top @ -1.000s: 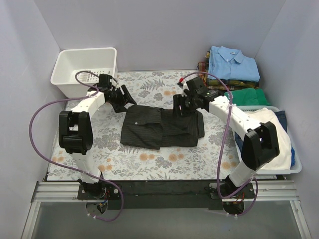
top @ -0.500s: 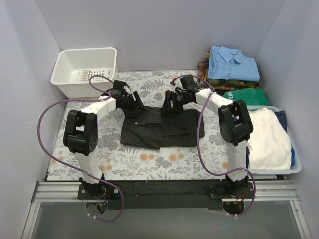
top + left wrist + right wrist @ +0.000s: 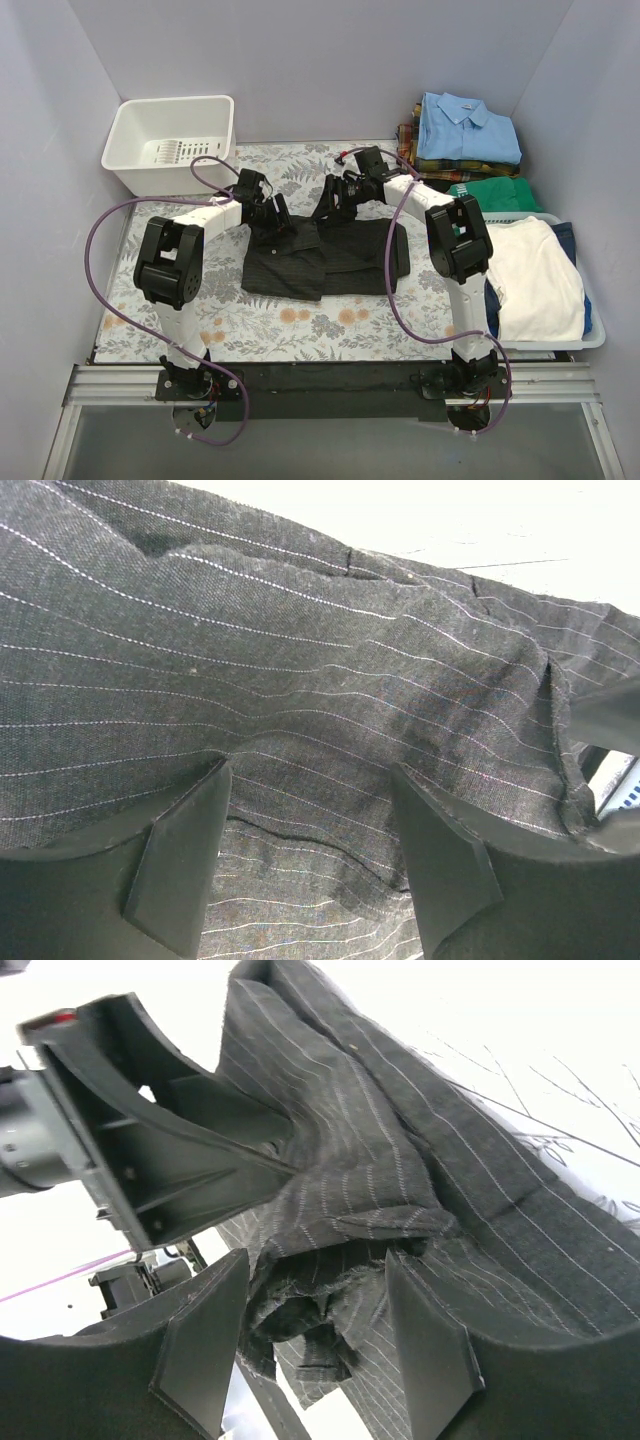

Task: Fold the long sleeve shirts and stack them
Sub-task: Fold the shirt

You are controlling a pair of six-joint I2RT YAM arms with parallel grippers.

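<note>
A charcoal pinstriped cloth shirt lay partly folded in the middle of the floral-printed table cover, its long side running left to right. Both arms reached in to its far edge. The left gripper was down at the far-left part of that edge, its two fingers standing apart with the striped cloth spread just beyond their tips. The right gripper was at the far edge near the middle, close to the left one. Its fingers were also apart, and a bunched, wrinkled fold of the shirt sat in the gap between them. A white plastic basket stood at the far-left corner. At the far right, a light blue collared shirt lay folded on top of a plaid shirt, with a green folded garment just in front of them.
</note>
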